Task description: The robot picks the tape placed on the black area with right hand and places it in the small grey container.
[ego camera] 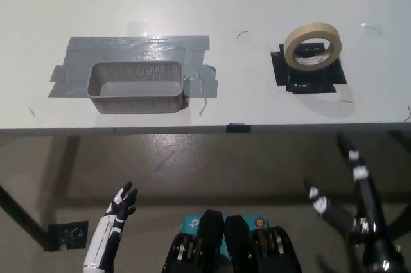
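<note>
On the white table point(192, 3), toward its right side, a roll of cream tape point(312, 44) stands on its edge on the black patch point(308, 75). Its round opening faces the front edge of the table and it leans back a little, so its axis runs roughly front to back. Well to the left sits the small grey container point(136, 86), a mesh basket with its long side running left to right, resting on a patch of grey tape point(138, 49); nothing lies in it. Below the table edge, the black right hand point(347, 189) hangs with fingers spread apart, holding nothing. At the lower left the white left hand point(121, 202) rests low, fingers loosely apart, also holding nothing.
</note>
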